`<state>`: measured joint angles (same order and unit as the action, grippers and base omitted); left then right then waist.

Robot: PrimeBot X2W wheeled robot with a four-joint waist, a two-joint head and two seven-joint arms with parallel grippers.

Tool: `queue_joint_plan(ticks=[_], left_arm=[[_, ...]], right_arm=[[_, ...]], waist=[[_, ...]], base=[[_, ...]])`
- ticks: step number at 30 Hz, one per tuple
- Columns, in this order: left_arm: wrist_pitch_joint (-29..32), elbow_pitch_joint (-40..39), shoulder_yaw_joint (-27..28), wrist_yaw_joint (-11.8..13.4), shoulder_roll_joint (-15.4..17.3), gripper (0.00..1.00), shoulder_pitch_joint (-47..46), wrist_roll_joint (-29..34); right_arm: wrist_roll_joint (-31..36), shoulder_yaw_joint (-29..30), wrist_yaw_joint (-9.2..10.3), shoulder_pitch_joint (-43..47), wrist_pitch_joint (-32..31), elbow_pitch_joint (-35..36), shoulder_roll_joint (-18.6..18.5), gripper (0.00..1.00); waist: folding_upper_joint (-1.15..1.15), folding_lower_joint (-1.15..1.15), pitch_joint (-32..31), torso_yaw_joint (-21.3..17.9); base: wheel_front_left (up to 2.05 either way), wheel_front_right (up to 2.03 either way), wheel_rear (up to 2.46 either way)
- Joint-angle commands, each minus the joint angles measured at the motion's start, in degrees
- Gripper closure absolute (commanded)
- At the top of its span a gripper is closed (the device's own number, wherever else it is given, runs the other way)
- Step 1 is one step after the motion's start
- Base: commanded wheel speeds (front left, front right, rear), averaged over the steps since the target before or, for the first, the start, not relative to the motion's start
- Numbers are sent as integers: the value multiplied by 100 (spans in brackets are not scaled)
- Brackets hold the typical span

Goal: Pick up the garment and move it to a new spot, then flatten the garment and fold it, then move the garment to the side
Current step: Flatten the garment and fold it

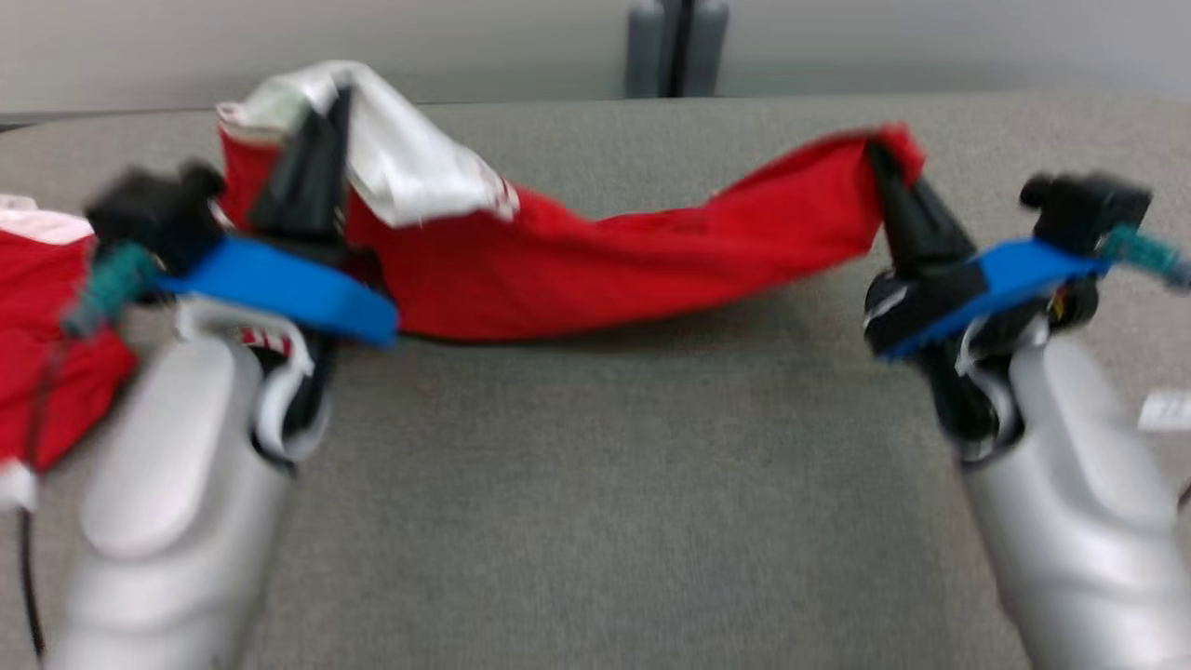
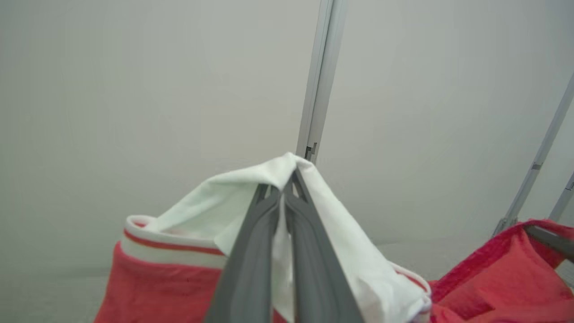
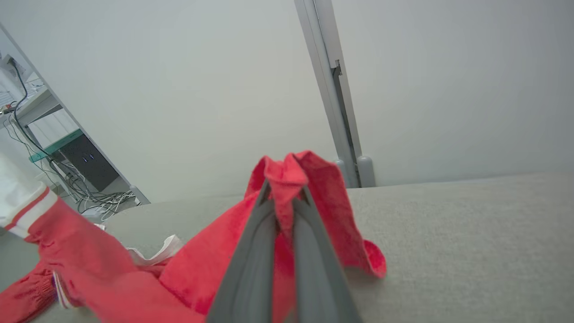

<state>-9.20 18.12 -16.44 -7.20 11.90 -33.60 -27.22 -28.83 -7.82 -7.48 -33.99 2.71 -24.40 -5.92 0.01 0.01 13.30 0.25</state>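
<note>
**A:** Where is the garment (image 1: 595, 270)?

**B:** It is strung between my 2 hands, above the far part of the grey tabletop (image 1: 595, 502). My left hand (image 1: 337, 100) is pinched tight on a white fold at its upper edge. My right hand (image 1: 876, 149) is pinched tight on a red corner. Both ends are lifted and the red middle sags between them.

**A:** Does the lower edge touch down?

**B:** The sag hangs low with a shadow just under it. The head view is blurred, so I cannot tell whether it touches. In the right wrist view, a red flap beside my fingers hangs down from the grip.

**A:** How much room is there?

**B:** The near stretch between my 2 forearms is wide, open grey surface. The tabletop's far edge runs just behind the garment, with a grey post (image 1: 677, 46) beyond it. More red cloth (image 1: 46, 316) lies at the left edge, beside my left wrist. I cannot tell whether it belongs to the same garment. A small white slip (image 1: 1168, 409) sits at the right edge.
</note>
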Motion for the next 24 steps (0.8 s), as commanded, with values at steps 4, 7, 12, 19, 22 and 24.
queue_joint_plan(ticks=[4,7,12,19,22,24], left_arm=[[284,407,88,-43,220,100,-1516,-273],[422,802,155,-43,251,100,-2600,-399],[507,1515,-25,-43,231,100,-4299,-447],[288,2356,-470,-43,90,100,-6136,-549],[99,2619,-677,-43,25,100,-6622,-673],[5,2763,-853,-43,-15,100,-6802,-782]], right_arm=[[-62,375,-3,-1512,-408,-529,-32,100],[-45,772,-4,-2591,-613,-1100,20,100],[153,1161,-3,-4194,-757,-1864,36,100],[349,1567,-3,-5815,-603,-2646,56,100],[410,1537,-3,-6211,-445,-2818,58,100],[400,1497,-4,-6385,-375,-2904,62,100]], waist=[[-1,-1,633,-57],[-1,-1,995,-117],[-1,-1,1439,-235],[-1,-1,1682,-358],[-1,-1,1688,-365],[-1,-1,1687,-363]], base=[[0,0,0],[0,0,0],[0,0,0],[0,0,0],[0,0,0],[0,0,0]])
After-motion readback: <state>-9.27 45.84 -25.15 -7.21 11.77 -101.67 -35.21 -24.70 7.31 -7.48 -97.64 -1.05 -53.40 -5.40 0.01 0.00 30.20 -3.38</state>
